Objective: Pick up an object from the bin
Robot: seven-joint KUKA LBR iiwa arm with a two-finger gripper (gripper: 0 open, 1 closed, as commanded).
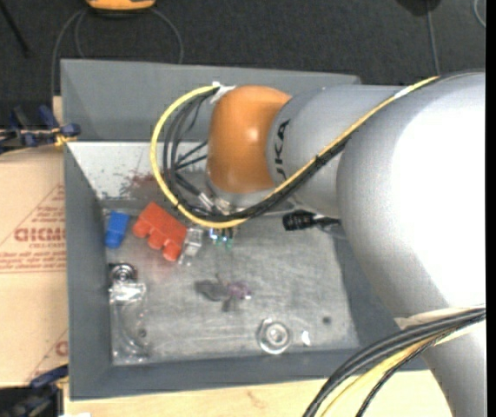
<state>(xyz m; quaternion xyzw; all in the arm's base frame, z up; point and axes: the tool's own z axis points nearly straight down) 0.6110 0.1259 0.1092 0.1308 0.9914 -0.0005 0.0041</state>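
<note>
Dark flooring surrounds the grey bin (230, 367), whose floor carries a scatter of small things. Little of the gripper (211, 231) can be seen: it pokes out beneath the orange cover (241, 142) on the wrist, near the bin's back wall and left of centre, and whether it is wide, narrow or holding anything cannot be told. What shows of it sits just beside the right end of a red block (161, 230), with a small clear piece (193, 243) touching or nearly touching that block below it; which of the two it is over cannot be made out. A blue block (115, 228) lies just left of the red one, near the left wall. A shiny clear lump (125, 283) and a crumpled clear wrap (131, 337) lie along the left wall towards the front left corner. A greyish-purple thing (223, 292) lies mid-floor, too unclear to name, and a clear ring (274, 335) rests near the front wall. The arm (404, 189) comes in from the right, covering the bin's back right part and right wall, its wrist bent steeply down, with yellow and black cables (162, 129) looping round the cover's left side.
</note>
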